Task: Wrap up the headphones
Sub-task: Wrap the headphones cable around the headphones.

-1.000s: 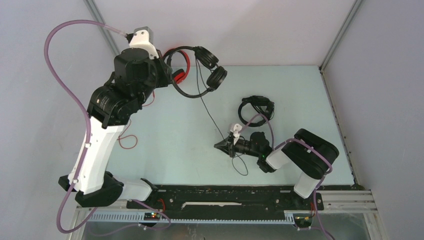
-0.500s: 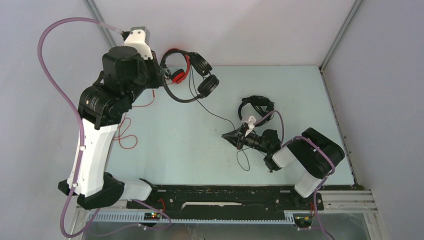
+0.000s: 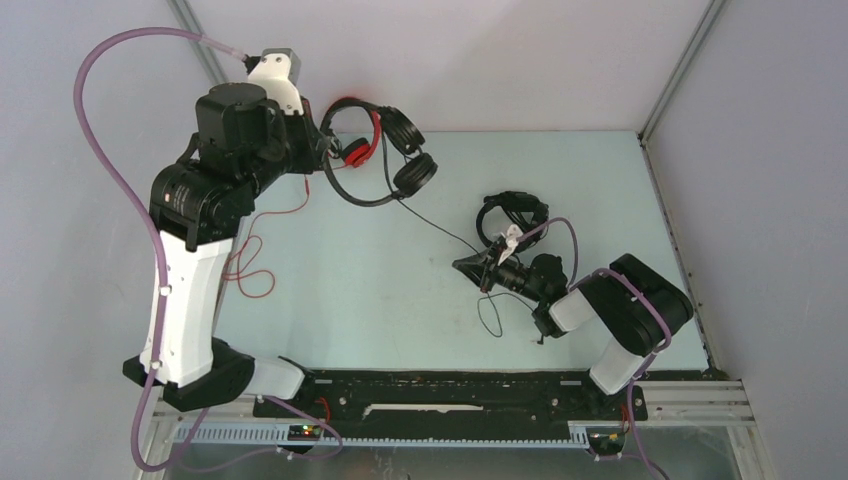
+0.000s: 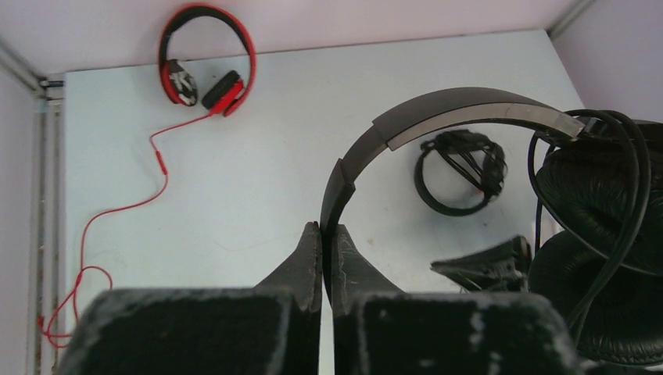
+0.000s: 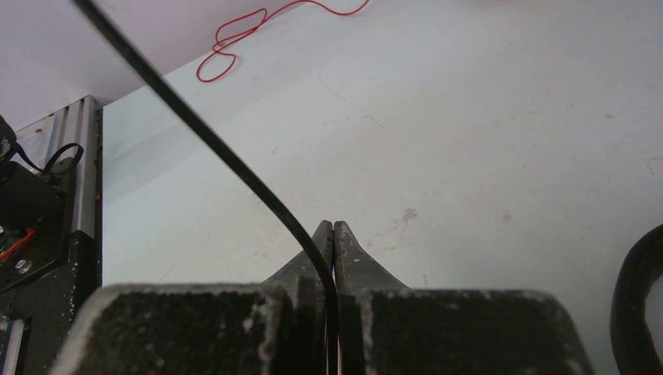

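My left gripper (image 3: pixel 324 152) is shut on the headband of a black headset (image 3: pixel 412 172) and holds it up at the back left. The wrist view shows the band (image 4: pixel 438 109) pinched between the jaws (image 4: pixel 327 234), ear cups (image 4: pixel 602 234) hanging right. Its thin black cable (image 3: pixel 440 228) runs down to my right gripper (image 3: pixel 470 265), which is shut on it (image 5: pixel 334 231); the cable (image 5: pixel 203 133) rises up left. The red headset (image 4: pixel 205 58) lies at the back wall. A second black headset (image 3: pixel 512 215), cable bundled, lies right of centre.
The red cable (image 3: pixel 250 270) trails in loops along the left side of the table (image 3: pixel 350 300). A loose loop of black cable (image 3: pixel 490 316) lies beside my right wrist. Walls close the back and both sides.
My right gripper has moved right and away from the bases with the cable, ending close to the bundled black headset. My left arm has shifted slightly left with the held headset.
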Motion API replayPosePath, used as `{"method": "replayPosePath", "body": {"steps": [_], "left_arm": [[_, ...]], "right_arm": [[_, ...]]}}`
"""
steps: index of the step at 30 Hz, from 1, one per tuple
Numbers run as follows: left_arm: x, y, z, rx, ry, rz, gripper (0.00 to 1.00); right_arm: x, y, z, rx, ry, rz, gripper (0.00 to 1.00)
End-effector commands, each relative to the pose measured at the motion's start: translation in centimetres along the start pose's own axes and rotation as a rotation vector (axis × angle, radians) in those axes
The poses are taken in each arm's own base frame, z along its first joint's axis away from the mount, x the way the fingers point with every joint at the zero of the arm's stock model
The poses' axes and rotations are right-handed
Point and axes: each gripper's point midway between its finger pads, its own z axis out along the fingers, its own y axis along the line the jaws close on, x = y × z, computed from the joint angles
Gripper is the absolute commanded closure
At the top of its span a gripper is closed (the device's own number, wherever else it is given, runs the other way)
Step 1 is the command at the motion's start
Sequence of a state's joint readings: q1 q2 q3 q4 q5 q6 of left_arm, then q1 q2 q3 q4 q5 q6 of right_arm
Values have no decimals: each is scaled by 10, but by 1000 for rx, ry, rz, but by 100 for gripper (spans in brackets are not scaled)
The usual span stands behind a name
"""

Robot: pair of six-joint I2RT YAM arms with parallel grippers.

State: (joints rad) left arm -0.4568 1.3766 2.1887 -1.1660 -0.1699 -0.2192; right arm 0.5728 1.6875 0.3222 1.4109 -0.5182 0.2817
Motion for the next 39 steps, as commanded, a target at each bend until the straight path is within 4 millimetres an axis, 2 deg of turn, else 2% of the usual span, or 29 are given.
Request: {"method": "replayPosePath", "body": {"steps": [1, 5, 10, 14, 15, 17, 23, 27, 32, 35, 39], "left_arm": [[-5, -35, -19, 228, -23, 35, 100], [20, -40, -15, 289, 34, 97, 100], [51, -56, -11, 412, 91, 148, 100], [84, -62, -4, 445, 191, 222, 100], [93, -63, -2, 440, 223, 235, 100], [106, -61, 5, 415, 266, 292, 100], [128, -63, 18, 393, 318, 411, 100], [146, -75, 20, 467, 341, 465, 100], [168, -73, 31, 450, 352, 523, 100], [183, -68, 38, 409, 386, 552, 100], [194, -65, 44, 392, 428, 572, 100]], "right_arm": [[-13, -13, 7, 52, -15, 43, 100], [-24, -32, 8, 131, 29, 59, 100], [-55, -54, 1, 191, 35, 121, 100], [-83, -71, 0, 233, 91, 158, 100], [-83, -74, -2, 256, 134, 179, 100], [-95, -74, -3, 271, 169, 174, 100], [-129, -48, -7, 206, 235, 216, 100], [-138, -25, -19, 157, 314, 254, 100], [-149, -4, -30, 105, 373, 300, 100], [-162, 4, -31, 95, 372, 322, 100], [-169, 18, -25, 54, 403, 399, 100]]}}
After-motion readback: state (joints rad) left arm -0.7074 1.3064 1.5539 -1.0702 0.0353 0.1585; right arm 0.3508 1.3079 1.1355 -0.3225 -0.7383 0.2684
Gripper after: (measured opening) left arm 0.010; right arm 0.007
